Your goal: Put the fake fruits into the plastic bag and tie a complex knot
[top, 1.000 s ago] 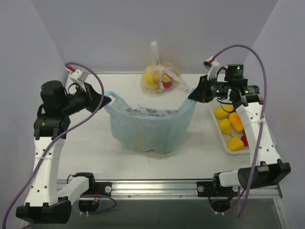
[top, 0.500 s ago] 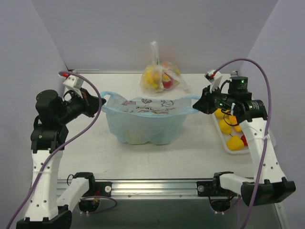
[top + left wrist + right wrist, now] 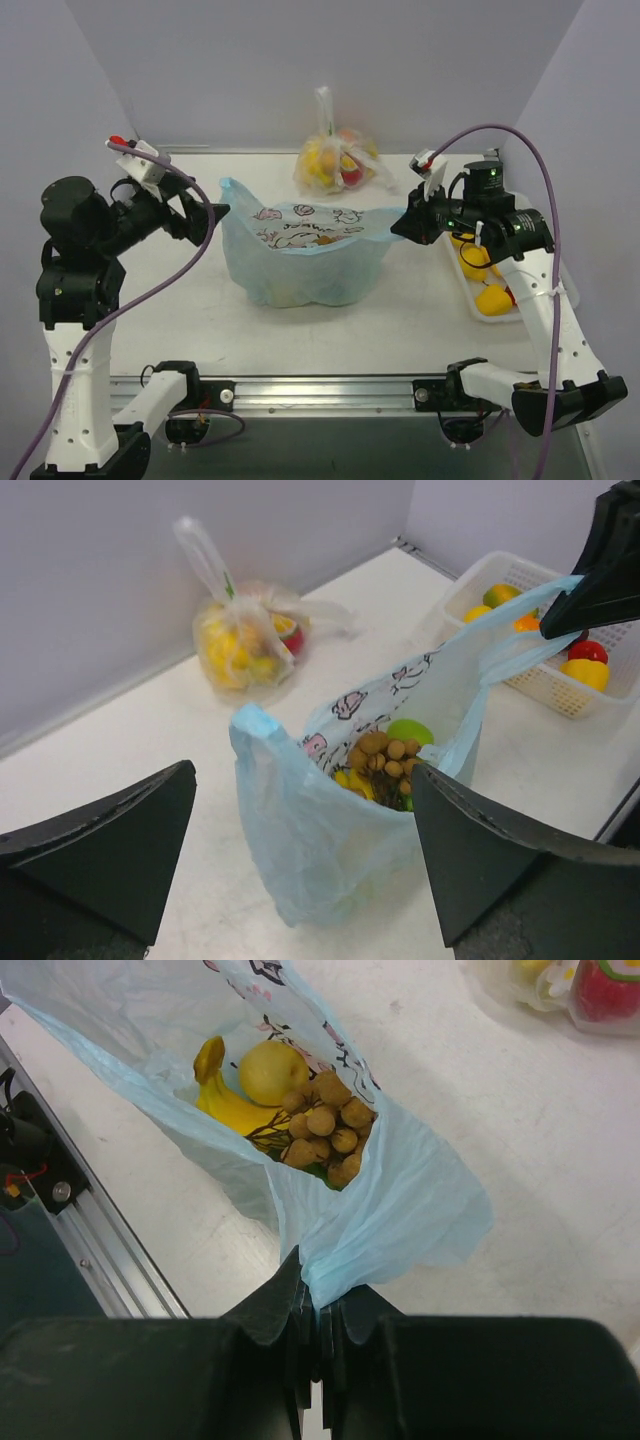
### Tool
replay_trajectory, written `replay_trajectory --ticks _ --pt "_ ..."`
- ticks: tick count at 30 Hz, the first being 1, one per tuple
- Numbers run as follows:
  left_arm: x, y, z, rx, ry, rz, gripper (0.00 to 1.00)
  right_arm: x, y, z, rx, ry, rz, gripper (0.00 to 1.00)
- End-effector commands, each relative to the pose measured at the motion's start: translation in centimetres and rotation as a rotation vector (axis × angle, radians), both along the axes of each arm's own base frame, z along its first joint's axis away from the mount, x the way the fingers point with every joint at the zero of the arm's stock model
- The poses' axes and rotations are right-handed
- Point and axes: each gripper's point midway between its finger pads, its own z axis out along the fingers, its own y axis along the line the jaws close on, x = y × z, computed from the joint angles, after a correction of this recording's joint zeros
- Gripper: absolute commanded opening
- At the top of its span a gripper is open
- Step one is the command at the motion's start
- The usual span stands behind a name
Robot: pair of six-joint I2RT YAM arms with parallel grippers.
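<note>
**Blue bag on the bench: one handle gripped, one free**

**Overhead view.**
- The blue bag sits on the middle of the bench. Its mouth gapes and the cartoon print shows along the far lip.
- The left pincer is just beside the bag's left side. Its jaws are spread wide with nothing in them. The bag's left handle stands up free.
- The right pincer is clamped on the bag's right handle and holds it taut above the bench.
- A clear bag of mixed fruit is at the far edge, its neck twisted upward.
- A white basket is at the right edge, with yellow and red fruit inside.

**Left wrist view.**
- The left pincer has its two fingers far apart, with the blue bag in the gap beyond them.
- Inside the bag are a brown grape cluster, a green apple and something yellow underneath.
- The right pincer pinches the stretched handle at the upper right.
- The clear bag is by the far wall and the basket is to the right.

**Right wrist view.**
- The right pincer has its jaws pressed together on a bunched fold of the blue bag.
- A banana, a pale yellow round fruit and the grape cluster lie in the bag's mouth.
- The metal rail at the near edge runs along the left.
</note>
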Motion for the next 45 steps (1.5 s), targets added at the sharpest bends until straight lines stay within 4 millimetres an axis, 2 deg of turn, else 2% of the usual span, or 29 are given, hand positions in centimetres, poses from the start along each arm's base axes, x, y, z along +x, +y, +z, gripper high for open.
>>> replay_trajectory --ticks 1,4,6,9,12,13,14,16,19,20,22,23,27,29,30,31,34,36,37,40,45 --pt "-2.5 -0.6 5.4 0.057 -0.211 -0.076 0.97 -0.3 0.2 2.5 0.029 -0.063 0.0 0.0" --pt "-4.7 -2.4 6.3 0.077 -0.271 -0.239 0.97 -0.7 0.3 3.0 0.041 -0.073 0.013 0.0" --pt "-5.4 -2.9 5.8 0.112 -0.282 -0.303 0.98 -1.3 0.5 3.0 0.048 -0.068 0.037 0.0" --pt "-5.0 -3.4 3.2 0.21 -0.272 -0.369 0.97 -2.3 0.6 2.5 0.035 -0.065 0.066 0.0" --pt "-4.4 -5.1 -0.3 0.341 -0.278 -0.404 0.97 -2.4 0.1 1.7 -0.004 -0.066 0.059 0.0" --pt "-5.9 -7.6 -2.4 0.379 -0.273 -0.51 0.97 -2.5 0.1 1.5 -0.013 -0.064 0.063 0.0" --pt "-4.5 -7.3 -3.7 0.49 -0.295 -0.44 0.97 -2.6 0.0 1.3 -0.016 -0.061 0.061 0.0" --pt "-4.5 -8.7 -5.8 0.578 -0.319 -0.482 0.97 -2.7 0.1 1.1 -0.019 -0.056 0.067 0.0" --pt "-4.1 -10.9 -6.3 0.654 -0.395 -0.495 0.97 -2.7 0.0 0.9 -0.025 -0.047 0.064 0.0" --pt "-4.9 -12.1 -7.0 0.746 -0.486 -0.541 0.97 -2.7 -0.1 0.8 -0.032 -0.049 0.066 0.0" --pt "-5.1 -13.5 -7.6 0.862 -0.603 -0.563 0.97 -2.9 -0.1 0.8 -0.036 -0.048 0.071 0.0" --pt "-6.4 -14.9 -9.3 0.901 -0.632 -0.627 0.97 -3.0 -0.1 0.8 -0.037 -0.051 0.079 0.0" --pt "-5.2 -16.8 -11.5 0.96 -0.637 -0.611 0.97 -3.8 0.0 0.6 -0.037 -0.046 0.109 0.0" --pt "-4.0 -18.0 -11.6 0.955 -0.677 -0.572 0.97 -4.5 0.1 0.2 -0.048 -0.045 0.128 0.0" --pt "-3.7 -18.3 -13.0 0.972 -0.682 -0.566 0.97 -4.9 -0.1 0.0 -0.062 -0.055 0.138 0.0" --pt "-2.6 -19.1 -11.6 0.933 -0.733 -0.488 0.97 -5.3 -0.1 -0.2 -0.067 -0.052 0.147 0.0" --pt "-0.5 -19.7 -11.9 0.942 -0.77 -0.421 0.97 -6.5 -0.1 -0.8 -0.083 -0.056 0.183 0.0" --pt "0.4 -19.8 -12.2 0.931 -0.746 -0.425 0.97 -7.3 -0.1 -0.9 -0.09 -0.072 0.206 0.0" --pt "1.4 -19.8 -12.0 0.911 -0.718 -0.418 0.97 -7.5 -0.2 -1.4 -0.105 -0.07 0.221 0.0" --pt "2.7 -19.8 -12.1 0.898 -0.701 -0.41 0.97 -8.5 -0.2 -2.2 -0.123 -0.079 0.256 0.0" --pt "1.3 -20.7 -13.1 0.859 -0.697 -0.539 0.97 -9.3 -0.4 -3.2 -0.164 -0.108 0.307 0.0"
